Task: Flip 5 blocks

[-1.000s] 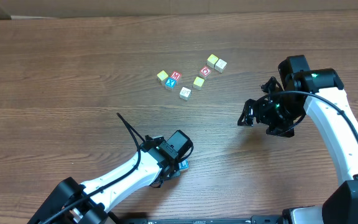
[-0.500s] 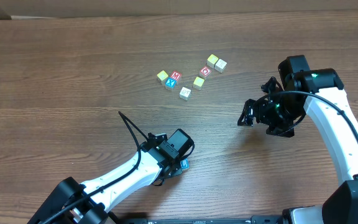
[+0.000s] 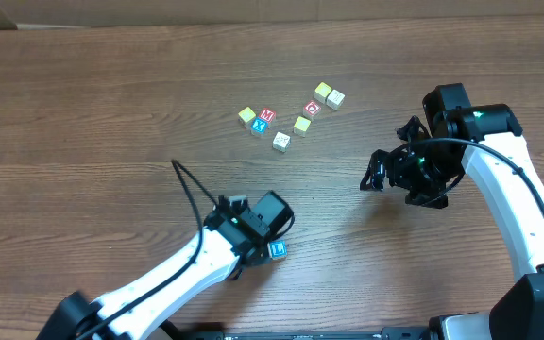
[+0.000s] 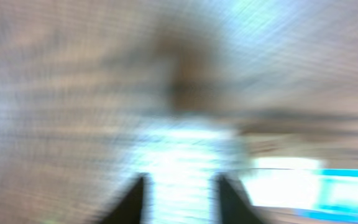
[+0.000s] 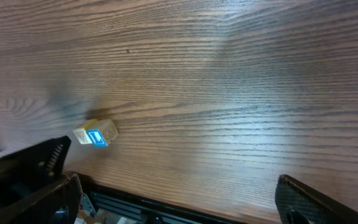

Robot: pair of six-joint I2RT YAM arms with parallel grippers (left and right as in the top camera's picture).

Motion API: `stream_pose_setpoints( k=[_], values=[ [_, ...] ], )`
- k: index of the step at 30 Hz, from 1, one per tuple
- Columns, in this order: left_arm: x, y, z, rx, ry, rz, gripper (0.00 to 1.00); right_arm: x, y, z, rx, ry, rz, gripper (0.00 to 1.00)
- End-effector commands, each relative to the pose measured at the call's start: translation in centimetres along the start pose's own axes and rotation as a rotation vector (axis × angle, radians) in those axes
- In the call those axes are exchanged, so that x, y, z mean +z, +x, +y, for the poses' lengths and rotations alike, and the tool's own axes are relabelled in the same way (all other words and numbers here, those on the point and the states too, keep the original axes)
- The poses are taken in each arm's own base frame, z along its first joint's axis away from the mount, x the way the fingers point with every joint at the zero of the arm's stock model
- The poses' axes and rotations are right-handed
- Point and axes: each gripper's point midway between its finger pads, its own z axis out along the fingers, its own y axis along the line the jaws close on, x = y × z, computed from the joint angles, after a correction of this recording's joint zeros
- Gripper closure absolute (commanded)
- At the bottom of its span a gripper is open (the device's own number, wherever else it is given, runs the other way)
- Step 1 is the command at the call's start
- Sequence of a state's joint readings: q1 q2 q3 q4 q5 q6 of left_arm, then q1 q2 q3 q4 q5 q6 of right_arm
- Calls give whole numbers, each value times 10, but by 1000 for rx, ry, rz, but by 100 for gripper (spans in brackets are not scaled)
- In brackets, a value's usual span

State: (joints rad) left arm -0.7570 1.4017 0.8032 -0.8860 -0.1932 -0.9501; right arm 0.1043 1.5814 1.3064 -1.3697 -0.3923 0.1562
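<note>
On brown wood-grain table point(image 3: 83, 94): blocks point(image 3: 302, 124) clustered; right pincer point(image 3: 378, 172) wide, left pincer point(image 4: 182, 202) state unclear.

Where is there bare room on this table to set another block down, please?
The whole left side of the table, left of the block cluster, is bare. So is the stretch between the blue block and the right gripper. It is crowded at the cluster and around the left arm.
</note>
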Motion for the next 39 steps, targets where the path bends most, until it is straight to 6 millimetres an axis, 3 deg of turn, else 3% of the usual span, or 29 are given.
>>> stream_pose_setpoints(
  k=[1, 5, 7, 14, 18, 27, 34, 39],
  values=[
    [-33, -41, -21, 62, 91, -155, 55, -8, -7, 3, -18, -10, -38, 0],
    [-35, -72, -35, 130, 150, -205, 55, -8, -8, 4, -20, -11, -41, 0],
    [-29, -89, -40, 150, 191, -196, 50, -8, -8, 4, -20, -11, -41, 0],
    [-14, -154, -68, 273, 347, -149, 48, -8, -8, 4, -20, -11, -42, 0],
    [-3, -177, -90, 384, 351, -109, 48, -8, -8, 4, -20, -11, -42, 0],
    [36, -200, -134, 576, 345, -26, 49, -8, -8, 4, -19, -11, -41, 0],
    [55, -208, -143, 594, 343, -21, 45, -8, -8, 4, -19, -11, -42, 0],
    [57, -211, -144, 599, 339, -35, 50, -8, -9, 4, -20, -12, -44, 0]
  ],
)
